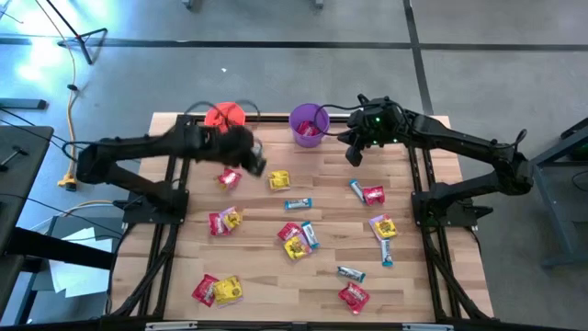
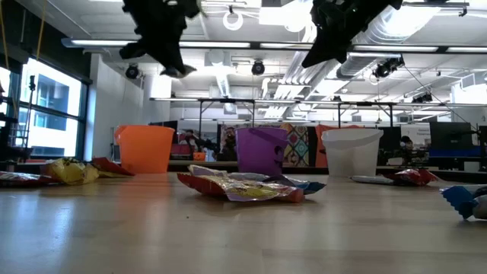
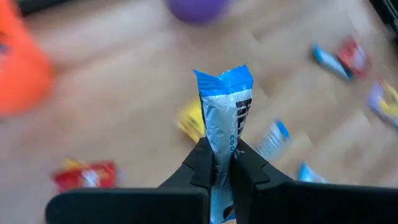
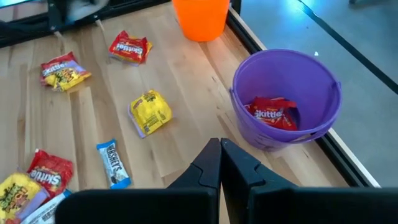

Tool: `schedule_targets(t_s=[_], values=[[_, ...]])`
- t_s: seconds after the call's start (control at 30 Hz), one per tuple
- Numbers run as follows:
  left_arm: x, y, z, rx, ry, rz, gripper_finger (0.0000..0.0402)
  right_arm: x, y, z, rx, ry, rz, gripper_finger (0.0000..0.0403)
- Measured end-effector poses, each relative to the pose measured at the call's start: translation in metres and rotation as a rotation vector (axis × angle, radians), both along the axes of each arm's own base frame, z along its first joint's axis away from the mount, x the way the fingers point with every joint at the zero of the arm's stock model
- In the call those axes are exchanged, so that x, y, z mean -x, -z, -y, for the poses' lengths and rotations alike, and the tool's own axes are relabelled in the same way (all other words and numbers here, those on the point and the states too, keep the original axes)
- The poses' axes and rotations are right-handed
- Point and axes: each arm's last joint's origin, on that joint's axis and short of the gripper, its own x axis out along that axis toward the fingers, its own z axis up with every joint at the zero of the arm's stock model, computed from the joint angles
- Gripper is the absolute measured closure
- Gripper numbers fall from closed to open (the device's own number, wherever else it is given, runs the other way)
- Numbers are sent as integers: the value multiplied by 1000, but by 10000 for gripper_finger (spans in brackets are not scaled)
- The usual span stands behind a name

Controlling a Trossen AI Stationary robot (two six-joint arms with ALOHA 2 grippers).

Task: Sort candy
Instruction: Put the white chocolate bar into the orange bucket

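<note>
My left gripper (image 3: pixel 222 149) hovers over the table's far left part (image 1: pixel 255 161), right of the orange cup (image 1: pixel 225 115), and is shut on a slim blue-and-white candy bar (image 3: pixel 225 112). My right gripper (image 4: pixel 219 144) is shut on nothing and hangs above the table beside the purple cup (image 1: pixel 309 124). That cup has a red packet (image 4: pixel 273 112) lying in it. Many more candies lie flat on the wood: red packets (image 1: pixel 230 177), yellow packets (image 1: pixel 279 180) and blue bars (image 1: pixel 297 204). My left gripper pinches the bar between its two fingers, on the bar's two long side edges partway along its length. The crimped blue end (image 3: pixel 224 79) sticks out past the fingertips. The bar is lifted clear of the table.
A white cup (image 2: pixel 351 152) stands right of the purple cup (image 2: pixel 261 150) along the far edge, and the orange cup (image 2: pixel 144 148) stands to the left. Loose candy covers the table's middle and near part (image 1: pixel 294 241). Bare wood lies between the orange and purple cups.
</note>
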Motion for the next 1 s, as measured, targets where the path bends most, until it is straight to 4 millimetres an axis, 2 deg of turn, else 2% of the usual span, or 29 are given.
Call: schedule_targets(t_s=[0.27,0.5,0.63,0.73,0.87,1.0], values=[[37,4,-86,-36,-180,-78,394,4,-1,9,-14,124,14,403],[79,23,-152,60,-224,-122,394,2,-4,12,-22,195,70,403],[97,32,-172,106,-219,-157,394,2,-5,13,-36,251,89,403],[104,36,-182,163,-187,-233,394,2,-5,13,-45,287,95,403],[102,42,-195,189,-119,-291,394,3,-5,14,-45,310,98,403],[94,57,-209,213,-94,-317,394,3,-5,15,-39,314,95,403]])
